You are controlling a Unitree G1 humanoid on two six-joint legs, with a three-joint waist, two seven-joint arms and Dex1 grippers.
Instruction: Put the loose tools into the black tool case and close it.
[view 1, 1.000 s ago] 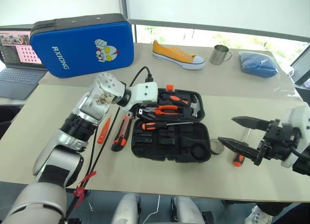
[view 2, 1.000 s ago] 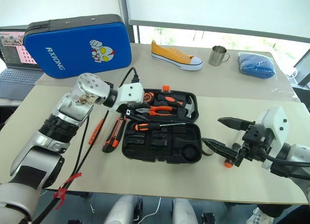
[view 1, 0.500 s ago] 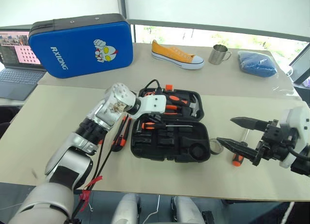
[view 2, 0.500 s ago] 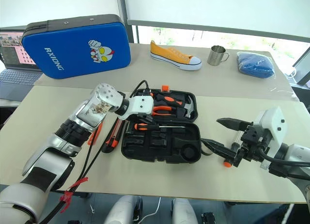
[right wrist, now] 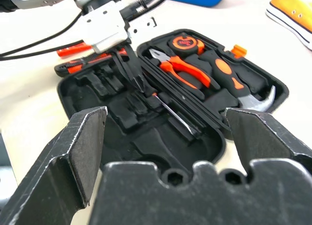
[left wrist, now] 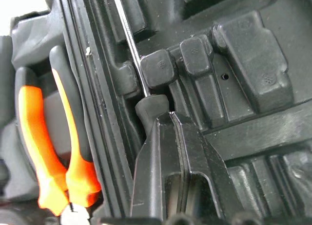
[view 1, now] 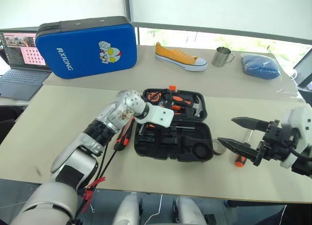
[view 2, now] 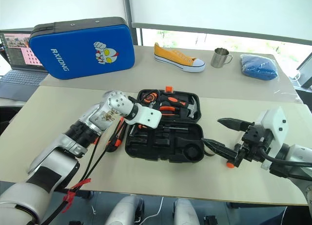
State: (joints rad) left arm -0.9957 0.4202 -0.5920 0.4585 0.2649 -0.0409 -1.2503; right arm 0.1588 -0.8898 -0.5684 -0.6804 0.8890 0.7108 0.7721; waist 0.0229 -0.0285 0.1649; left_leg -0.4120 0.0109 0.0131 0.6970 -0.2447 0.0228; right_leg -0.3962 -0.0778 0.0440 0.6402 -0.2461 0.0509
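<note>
Your small black moulded plastic tool case (view 1: 174, 137) sits open on the beige tabletop (view 1: 58, 118), near half towards you, far half already holding the orange-handled pliers (right wrist: 183, 69), the hammer (right wrist: 243, 86) and the round orange tape measure (right wrist: 184, 41). Your left gripper (right wrist: 134, 76) is angled down into the near half of the case with its two black fingers (left wrist: 170, 161) pressed together, tips right at the black handle end of a black-and-orange-handled screwdriver (right wrist: 173, 113) that's lying in a slot along the hinge side; it looks like the tips are just touching the handle rather than pinching it, but I can't say for sure. Your right gripper (view 1: 241, 135) hangs above the table to the right of the case, jaws spread wide, nothing in them. Under it on the table there's a second screwdriver (view 1: 242, 149) with its orange-tipped handle towards you, and just beside the case's right edge the small grey tape roll (view 1: 218, 147). On the other side, the black-and-orange utility knife (view 1: 122, 137) lies next to the case's left edge, partly hidden by your left arm. A blue cartoon-printed zip case (view 1: 87, 46), a yellow canvas sneaker (view 1: 180, 56) and a metal mug (view 1: 223, 56) sit well back on the far table.
</note>
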